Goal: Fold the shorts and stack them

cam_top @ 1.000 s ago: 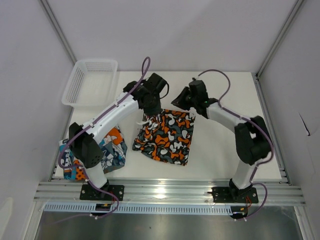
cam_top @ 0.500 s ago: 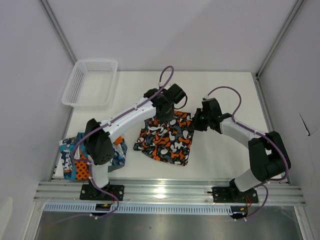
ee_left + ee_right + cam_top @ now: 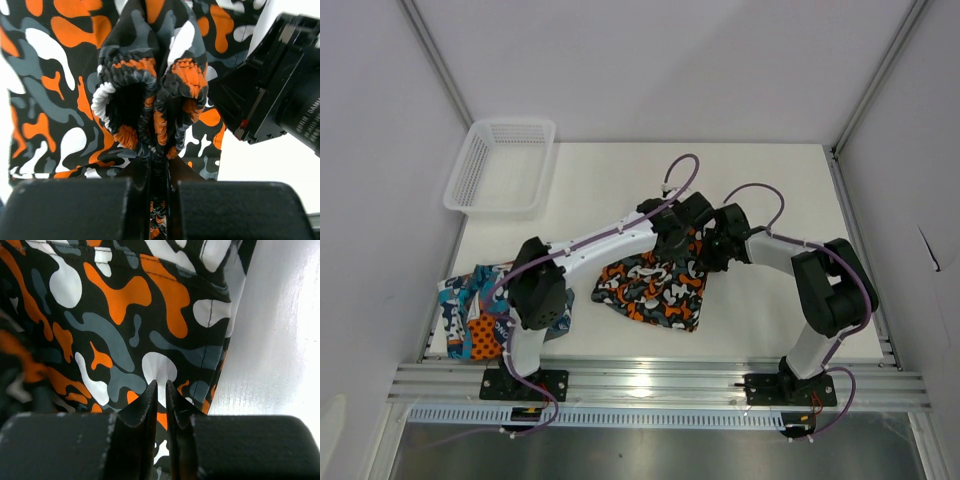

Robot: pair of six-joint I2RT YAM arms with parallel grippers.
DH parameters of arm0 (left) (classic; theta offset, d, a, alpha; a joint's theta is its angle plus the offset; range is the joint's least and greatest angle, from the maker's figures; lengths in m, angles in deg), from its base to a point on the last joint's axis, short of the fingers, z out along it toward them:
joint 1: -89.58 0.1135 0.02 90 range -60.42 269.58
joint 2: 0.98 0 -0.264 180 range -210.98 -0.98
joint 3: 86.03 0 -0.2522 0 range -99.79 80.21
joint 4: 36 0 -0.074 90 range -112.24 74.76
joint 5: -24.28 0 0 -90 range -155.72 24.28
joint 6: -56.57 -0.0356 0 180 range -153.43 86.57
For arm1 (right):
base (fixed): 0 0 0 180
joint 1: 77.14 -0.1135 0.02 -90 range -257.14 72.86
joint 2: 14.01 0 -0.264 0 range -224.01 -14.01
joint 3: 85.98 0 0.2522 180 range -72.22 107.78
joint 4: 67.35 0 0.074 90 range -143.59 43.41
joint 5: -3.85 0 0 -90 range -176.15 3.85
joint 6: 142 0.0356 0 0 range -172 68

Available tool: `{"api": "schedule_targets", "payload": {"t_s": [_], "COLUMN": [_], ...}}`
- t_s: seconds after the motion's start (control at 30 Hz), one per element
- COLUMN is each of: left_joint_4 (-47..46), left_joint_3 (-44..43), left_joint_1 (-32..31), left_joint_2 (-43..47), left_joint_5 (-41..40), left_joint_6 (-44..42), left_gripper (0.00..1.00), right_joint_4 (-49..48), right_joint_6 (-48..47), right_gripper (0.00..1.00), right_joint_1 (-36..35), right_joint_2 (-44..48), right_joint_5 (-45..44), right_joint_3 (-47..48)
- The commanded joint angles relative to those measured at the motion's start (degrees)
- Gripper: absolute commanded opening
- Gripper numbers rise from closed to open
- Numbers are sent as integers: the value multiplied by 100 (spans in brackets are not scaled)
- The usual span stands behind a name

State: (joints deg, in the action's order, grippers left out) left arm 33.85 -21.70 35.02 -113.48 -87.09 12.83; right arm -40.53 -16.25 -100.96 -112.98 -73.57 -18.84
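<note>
Covering most of the view, the white bench (image 3: 770, 300) carries everything. The camouflage shorts (image 3: 645, 295) lie mostly flat near its middle, with their far end gathered into a bunch. The patchwork shorts (image 3: 470, 315) sit crumpled at the near left corner, partly under the left arm and well apart from the other pair. A white mesh basket (image 3: 500, 165) stands at the far left corner. The left claw (image 3: 159, 167) is clamped tight on the bunched elastic waistband of the camouflage shorts, with cloth squeezed between its fingers. Just beside it, the right claw (image 3: 159, 390) rests its tips on the same shorts near their right edge. Its fingers are drawn almost together with only a slit between them, and it is hard to tell whether any cloth is caught there.
</note>
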Motion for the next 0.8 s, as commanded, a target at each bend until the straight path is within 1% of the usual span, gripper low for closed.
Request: {"api": "schedule_targets", "payload": {"t_s": [0.0, 0.17, 0.37, 0.53, 0.67, 0.73, 0.77], "left_joint_4": [-336, -687, -933, -934, -1047, -1083, -1075], "left_joint_3": [109, 241, 180, -21, -22, -75, -179], "left_joint_1": [-142, -168, -168, -168, -168, -160, -142], "left_joint_2": [-192, -465, -799, -1106, -1194, -1221, -1221], "left_joint_5": [-114, 246, 475, 528, 528, 625, 651], "left_joint_6": [190, 269, 454, 665, 788, 779, 762], "left_gripper": [0, 0, 0, 0, 0, 3, 9], "right_joint_4": [39, -119, -514, -594, -752, -805, -831], "right_joint_6": [-33, 72, 389, 503, 600, 626, 653], "right_gripper": [14, 12, 12, 12, 12, 12, 12], "right_joint_1": [-27, -1, 96, 123, 131, 140, 149], "right_joint_2": [-60, -52, 335, 546, 704, 766, 853], "right_joint_5": [-89, -80, -247, -379, -484, -519, -520], "right_joint_3": [129, -3, -486, -636, -829, -952, -996]}}
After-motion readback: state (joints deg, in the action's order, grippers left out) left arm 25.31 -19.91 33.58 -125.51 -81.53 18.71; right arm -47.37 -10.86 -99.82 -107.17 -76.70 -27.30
